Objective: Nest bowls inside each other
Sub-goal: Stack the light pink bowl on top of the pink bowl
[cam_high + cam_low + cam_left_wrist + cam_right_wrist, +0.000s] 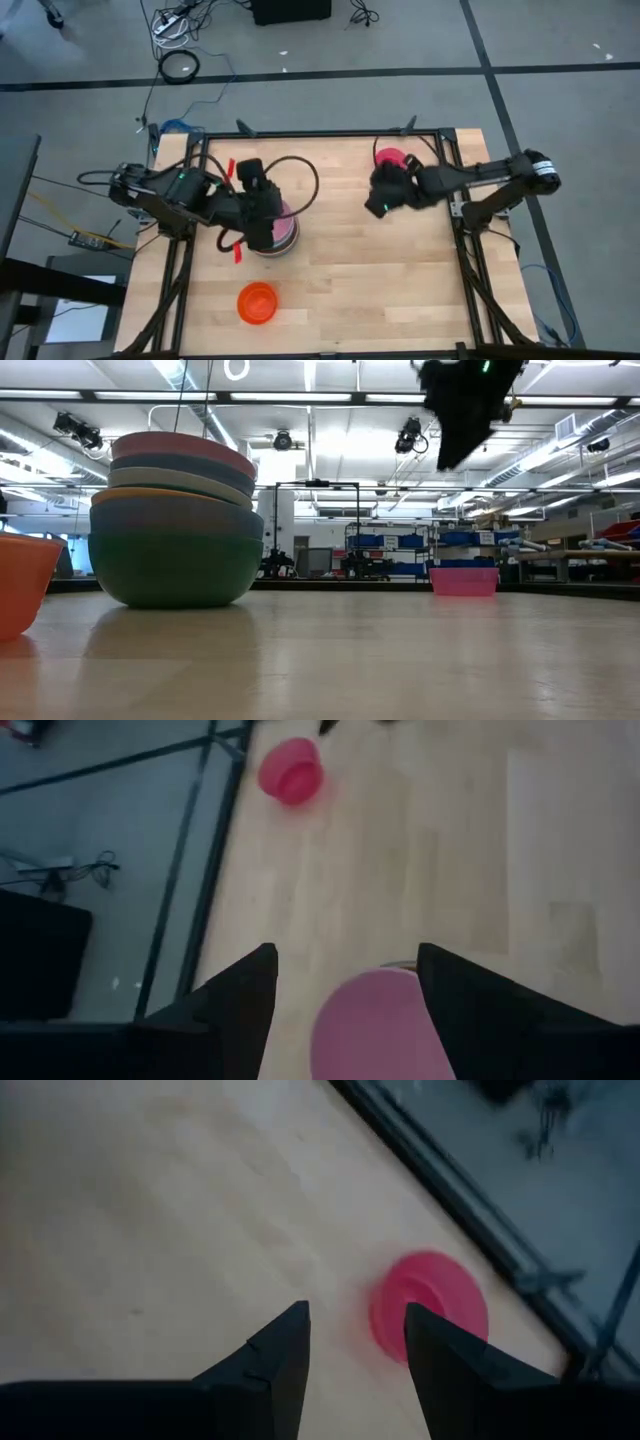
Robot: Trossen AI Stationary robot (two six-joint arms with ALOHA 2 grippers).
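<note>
A stack of nested bowls stands on its dark green bottom bowl on the wooden table, with a pink bowl on top. My left gripper hangs open above that pink bowl and clear of it; from above it covers much of the stack. A magenta bowl rests on its base near the far right edge. My right gripper is open in the air just short of this magenta bowl. An orange bowl sits alone near the front.
The black frame rail runs along the table edge just behind the magenta bowl. Bare wood lies between the stack and the magenta bowl. The orange bowl sits close to the low camera, left of the stack.
</note>
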